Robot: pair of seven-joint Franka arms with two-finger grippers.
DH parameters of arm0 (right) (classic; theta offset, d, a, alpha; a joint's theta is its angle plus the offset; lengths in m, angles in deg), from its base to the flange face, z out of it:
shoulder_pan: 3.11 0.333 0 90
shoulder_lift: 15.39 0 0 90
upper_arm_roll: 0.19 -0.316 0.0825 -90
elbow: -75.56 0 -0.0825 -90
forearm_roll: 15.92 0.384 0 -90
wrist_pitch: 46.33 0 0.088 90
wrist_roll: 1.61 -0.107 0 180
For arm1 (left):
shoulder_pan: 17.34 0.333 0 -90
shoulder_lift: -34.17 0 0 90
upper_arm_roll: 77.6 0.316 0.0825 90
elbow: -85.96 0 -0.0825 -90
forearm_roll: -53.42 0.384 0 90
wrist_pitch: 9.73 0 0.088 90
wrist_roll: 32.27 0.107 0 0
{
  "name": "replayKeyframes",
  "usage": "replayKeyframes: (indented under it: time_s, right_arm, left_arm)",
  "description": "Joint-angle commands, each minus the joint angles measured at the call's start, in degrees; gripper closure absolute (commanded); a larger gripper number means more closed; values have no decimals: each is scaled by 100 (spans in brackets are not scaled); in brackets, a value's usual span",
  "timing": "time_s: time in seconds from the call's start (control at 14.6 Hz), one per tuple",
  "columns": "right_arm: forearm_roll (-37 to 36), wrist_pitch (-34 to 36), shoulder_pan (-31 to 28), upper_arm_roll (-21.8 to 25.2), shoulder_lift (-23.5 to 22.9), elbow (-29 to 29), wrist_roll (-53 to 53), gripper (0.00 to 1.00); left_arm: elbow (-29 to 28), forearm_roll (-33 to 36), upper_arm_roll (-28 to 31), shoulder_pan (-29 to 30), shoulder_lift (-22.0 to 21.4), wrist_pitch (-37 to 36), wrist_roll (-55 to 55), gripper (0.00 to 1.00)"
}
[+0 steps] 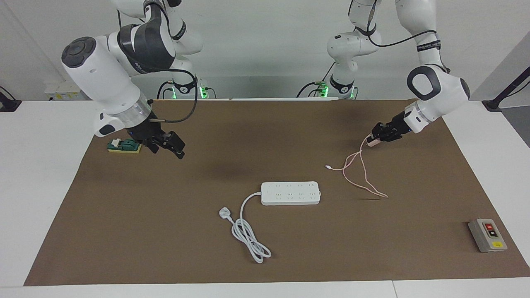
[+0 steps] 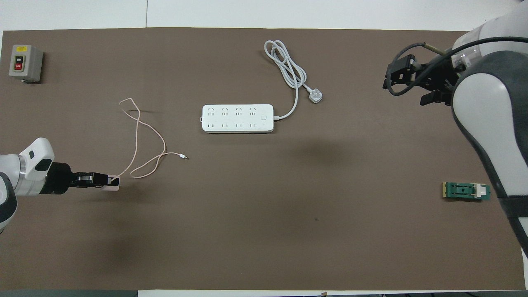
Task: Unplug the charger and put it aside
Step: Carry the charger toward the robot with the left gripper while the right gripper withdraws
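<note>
Item: small pale pink cube-shaped charger (image 1: 372,142), pinched in the jaws of the left gripper (image 1: 377,138), upper right of the facing view, held just over the brown-covered desk (image 1: 265,256). Its thin pink cable (image 1: 360,174) trails toward frame centre onto the desk, unplugged. Long white multi-socket power strip (image 1: 290,193), centre frame, well apart from the charger. Right gripper (image 1: 176,147), upper left, jaws spread, holding nothing, beside a green block (image 1: 124,146). Grey switch box (image 1: 487,235), lower right.
</note>
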Motion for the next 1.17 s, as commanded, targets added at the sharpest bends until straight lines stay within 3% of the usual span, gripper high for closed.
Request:
replayKeyframes:
  time_s: [0.0, 0.34, 0.41, 0.48, 0.55, 0.69, 1.1]
  right_arm:
    - [-340, 206, -199, -61, 317, -110, 991, 0]
    - [-613, 1067, -453, -44, 906, -119, 2284, 0]
    - [-657, 1260, -463, 0, 1037, -145, 2426, 0]
    - [-736, 1392, -463, 18, 1195, -214, 2523, 0]
    - [-797, 1446, -463, 18, 1327, -293, 2541, 0]
    - [-816, 1455, -463, 18, 1600, -548, 2533, 0]
    - [-1210, 1412, -472, 18, 1803, -839, 2532, 0]
  left_arm:
    - [-240, -150, -22, 168, -137, 90, 304, 100]
    - [-443, -273, -22, 361, 12, 134, 796, 100]
    - [-469, -343, -13, 370, 13, 151, 884, 88]
    - [-478, -370, -13, 361, 21, 178, 919, 65]
    - [-496, -370, -13, 361, 13, 248, 920, 49]
    - [-627, -379, -13, 361, 4, 441, 920, 0]
    - [-312, -344, 4, 387, 109, 302, 867, 0]
